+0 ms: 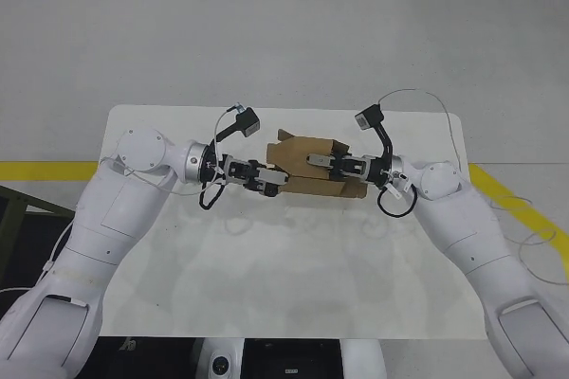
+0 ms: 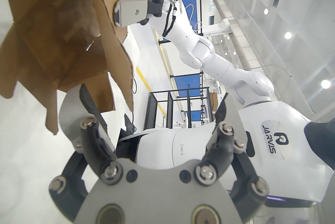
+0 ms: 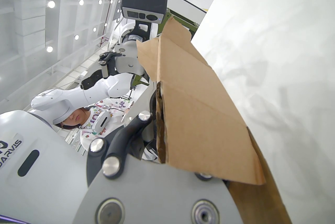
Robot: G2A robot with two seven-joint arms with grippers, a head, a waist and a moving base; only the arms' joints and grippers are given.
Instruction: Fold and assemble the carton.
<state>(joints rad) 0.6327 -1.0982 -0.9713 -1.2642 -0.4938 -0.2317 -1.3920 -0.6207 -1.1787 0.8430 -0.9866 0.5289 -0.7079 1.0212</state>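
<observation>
The brown cardboard carton (image 1: 308, 163) is held up over the far middle of the white table (image 1: 266, 284), partly unfolded, with loose flaps. In the left wrist view its hollow inside (image 2: 52, 26) faces the camera. My right gripper (image 1: 326, 164) is shut on one carton wall, seen across the box in the left wrist view (image 2: 129, 10). In the right wrist view that wall (image 3: 199, 115) covers the gripper, with one dark finger (image 3: 155, 120) showing at its edge. My left gripper (image 1: 277, 180) (image 2: 154, 107) is open at the carton's left end, one finger beside a hanging flap (image 2: 102, 94).
The table's near half (image 1: 294, 294) lies bare below both arms. Yellow floor tape (image 1: 38, 171) runs past the table's left side and another strip (image 1: 517, 199) past its right. A dark cart (image 1: 0, 227) stands at the left edge.
</observation>
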